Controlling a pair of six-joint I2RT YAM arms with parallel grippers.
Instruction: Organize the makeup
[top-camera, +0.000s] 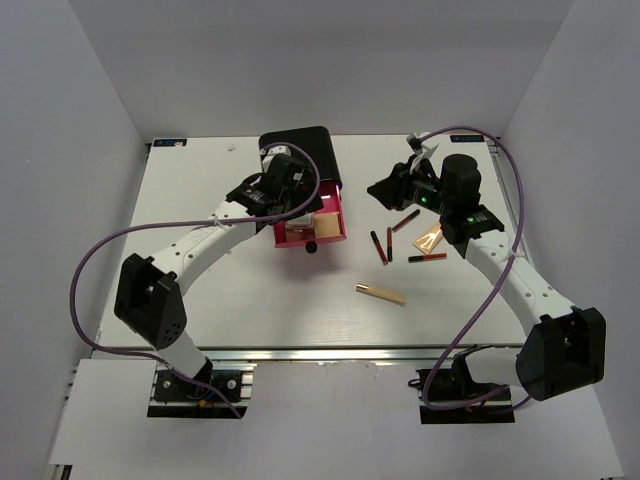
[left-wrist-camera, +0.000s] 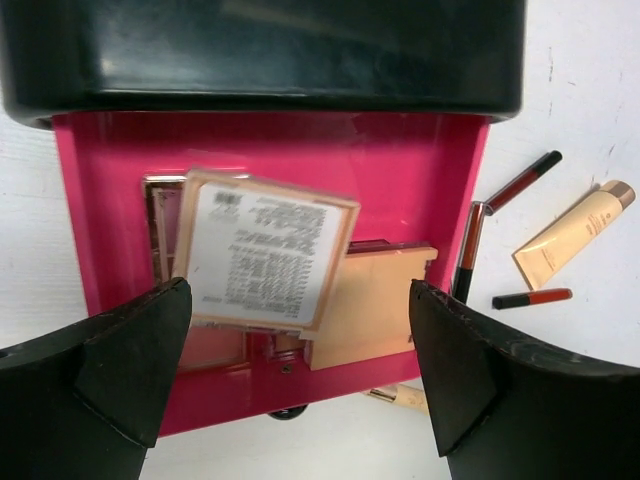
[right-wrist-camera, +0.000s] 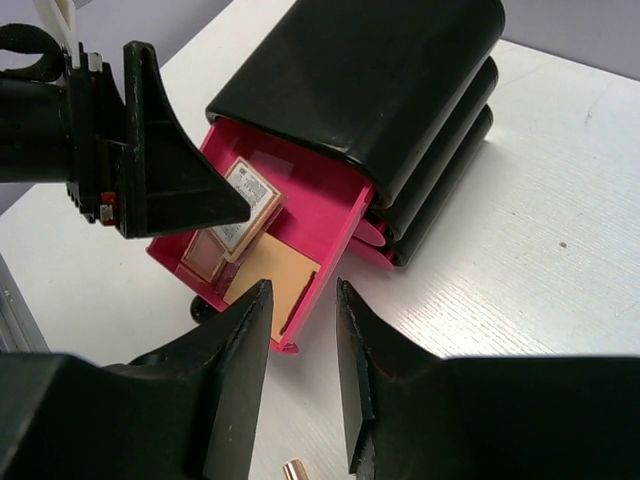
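Compacts (left-wrist-camera: 268, 255) lie askew in the pulled-out pink drawer (left-wrist-camera: 400, 170) of the black box (left-wrist-camera: 260, 50). Left tool (left-wrist-camera: 295, 310) hangs above, jaws wide, empty. Right tool (right-wrist-camera: 303, 295) is part-open, holding nothing. Lip sticks (top-camera: 380, 246), peach tube (left-wrist-camera: 575, 235) and gold-beige stick (top-camera: 381, 293) lie loose on the worktop (top-camera: 200, 180). Filling the drawer seems the step in hand, and the next move likely calls for lifting one of them.

In my left wrist view, the labelled compact (left-wrist-camera: 265, 255) lying over the pink drawer (left-wrist-camera: 420, 160) is blurred, its print unreadable. It covers most of another compact (left-wrist-camera: 160, 210) beneath it. In front of the drawer only a short piece of the gold stick (left-wrist-camera: 405, 398) shows. The black box (left-wrist-camera: 260, 50) behind the drawer runs off the top edge.
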